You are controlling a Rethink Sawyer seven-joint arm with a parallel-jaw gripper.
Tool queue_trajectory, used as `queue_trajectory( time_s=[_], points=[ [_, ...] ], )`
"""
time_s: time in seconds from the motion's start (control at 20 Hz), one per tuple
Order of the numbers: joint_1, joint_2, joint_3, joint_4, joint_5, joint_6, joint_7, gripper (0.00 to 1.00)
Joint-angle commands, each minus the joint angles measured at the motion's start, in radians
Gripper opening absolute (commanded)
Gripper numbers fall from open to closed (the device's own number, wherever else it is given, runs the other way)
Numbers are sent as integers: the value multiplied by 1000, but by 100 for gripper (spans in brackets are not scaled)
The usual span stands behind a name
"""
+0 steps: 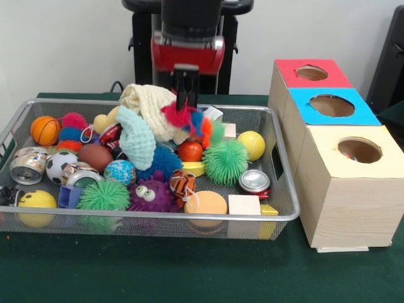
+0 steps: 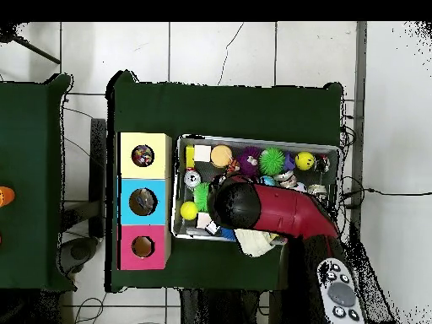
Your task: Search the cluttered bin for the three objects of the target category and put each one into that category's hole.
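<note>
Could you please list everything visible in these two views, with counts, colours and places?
silver wire mesh tray: one, on the green table.
wooden boxes: three, red-topped, blue-topped, cream-topped, beside the tray.
orange tiger-striped toy: one, tray front.
green spiky balls: two.
purple googly-eyed spiky ball: one.
orange basketball: one, far corner.
yellow balls: two.
cream knitted cloth: one, tray back.
red-and-black gripper: one, lowered at a pink fluffy toy; grip unclear.

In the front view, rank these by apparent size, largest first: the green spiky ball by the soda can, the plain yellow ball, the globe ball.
1. Green spiky ball.
2. and 3. Yellow ball and globe ball look about alike; no ranking between them.
</note>
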Motion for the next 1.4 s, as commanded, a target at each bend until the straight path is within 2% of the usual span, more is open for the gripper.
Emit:
queue_trajectory(
  time_s=[0.05, 0.3, 0.7, 0.9, 1.15, 1.3, 1.4],
  points=[
    [6, -100, 62, 101, 59, 128, 101, 0],
    [6, -90, 60, 111, 59, 104, 103, 0],
    [2, -32, 40, 173, 58, -4, 160, 0],
    [3, -31, 35, 190, 56, -21, 164, 0],
    [20, -29, 19, 235, 70, -73, 210, 0],
    [-21, -27, 25, 232, 47, -67, 152, 0],
    [-83, -15, 43, 211, 20, -52, 72, 0]
  ],
)
